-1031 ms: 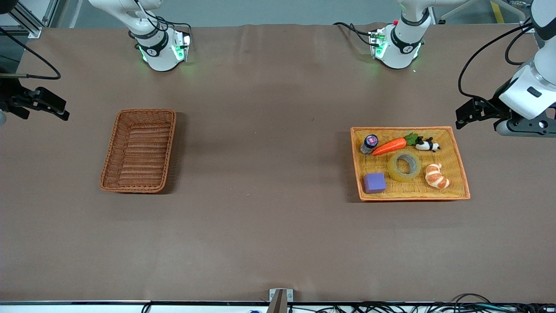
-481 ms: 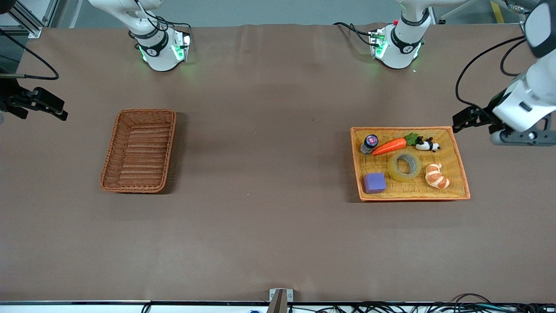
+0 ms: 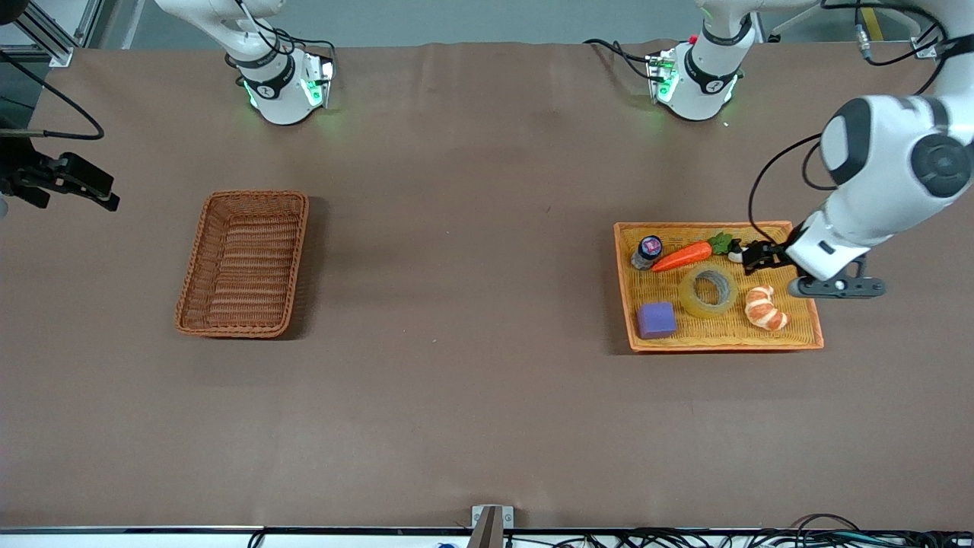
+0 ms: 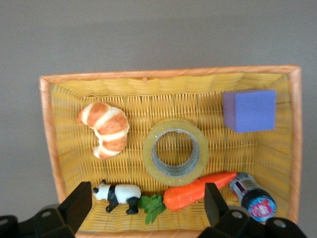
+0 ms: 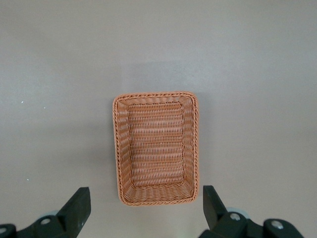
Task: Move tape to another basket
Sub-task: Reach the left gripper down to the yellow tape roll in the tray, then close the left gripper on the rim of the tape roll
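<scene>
The left tool (image 3: 749, 256) hangs over the orange-yellow tray (image 3: 810, 312), above the tray's edge toward the arms' bases, and its two fingers (image 4: 79, 206) are spread wide with nothing between them. Directly under it lies a small panda figure (image 4: 118, 194), mostly hidden by the tool in the front view, and just beside that a carrot (image 3: 682, 256) whose green leaves touch the panda's end. The tape (image 3: 708, 290) lies flat in the middle of the tray, just beside the tool and nearer to the front camera than the carrot, its round hole facing up. A croissant (image 3: 764, 307) sits beside the tape toward the left arm's end of the worktop (image 3: 472, 380), a purple block (image 3: 657, 320) in the tray's corner on the tape's other flank, and a small dark bottle with a printed cap (image 3: 647, 252) at the carrot's tip. Well apart, toward the right arm's end, the reddish-brown basket (image 3: 243, 262) stands on the worktop with nothing in it. The right tool (image 3: 72, 183) waits above the worktop's edge near that basket, its fingers (image 5: 77, 210) wide apart and holding nothing.
</scene>
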Controlling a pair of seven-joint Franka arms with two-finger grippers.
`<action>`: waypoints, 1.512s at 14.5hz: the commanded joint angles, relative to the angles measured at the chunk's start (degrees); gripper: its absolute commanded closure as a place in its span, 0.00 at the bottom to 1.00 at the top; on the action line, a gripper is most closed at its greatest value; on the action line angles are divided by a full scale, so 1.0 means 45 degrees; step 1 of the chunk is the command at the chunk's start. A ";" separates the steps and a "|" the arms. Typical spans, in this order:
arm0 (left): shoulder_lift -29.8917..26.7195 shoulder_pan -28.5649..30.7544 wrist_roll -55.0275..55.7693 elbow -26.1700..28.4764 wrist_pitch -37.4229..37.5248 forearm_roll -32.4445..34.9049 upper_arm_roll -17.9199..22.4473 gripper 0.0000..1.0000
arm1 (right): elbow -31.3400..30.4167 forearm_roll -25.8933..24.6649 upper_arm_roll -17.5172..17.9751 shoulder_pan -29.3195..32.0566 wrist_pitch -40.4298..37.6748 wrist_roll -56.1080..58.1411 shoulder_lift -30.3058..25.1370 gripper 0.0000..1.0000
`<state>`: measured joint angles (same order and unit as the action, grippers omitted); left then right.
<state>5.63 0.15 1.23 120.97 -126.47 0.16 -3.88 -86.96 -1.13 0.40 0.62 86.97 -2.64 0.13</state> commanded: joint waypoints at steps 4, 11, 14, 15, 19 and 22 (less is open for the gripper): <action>0.1892 0.0103 0.0216 0.0597 -0.1853 -0.0054 0.0022 0.00 | -0.0168 0.0153 0.0087 0.0077 0.0028 0.0099 -0.0147 0.00; 0.3573 0.0200 0.0314 0.0950 -0.3965 -0.0054 0.0022 0.08 | -0.0187 0.0173 0.0087 0.0097 0.0009 0.0099 -0.0127 0.00; 0.3574 0.0201 0.0314 0.1262 -0.3984 -0.0074 0.0022 0.55 | -0.0187 0.0173 0.0087 0.0097 0.0028 0.0099 -0.0127 0.00; 0.3574 0.0239 0.0314 0.1282 -0.3984 -0.0074 0.0022 0.68 | -0.0187 0.0153 0.0087 0.0097 0.0028 0.0118 -0.0127 0.00; 0.2990 0.0474 0.0275 0.1361 -0.3868 -0.0054 0.0022 1.00 | -0.0187 0.0153 0.0087 0.0097 0.0009 0.0099 -0.0127 0.00; 0.1781 0.0455 0.0275 0.0992 -0.2448 -0.0054 -0.0017 1.00 | -0.0187 0.0153 0.0087 0.0097 0.0009 0.0118 -0.0127 0.00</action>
<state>19.74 2.21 2.20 125.26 -142.49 0.16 -3.70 -86.98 -1.10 0.48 0.60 86.93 -2.64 0.14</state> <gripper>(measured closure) 0.789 0.000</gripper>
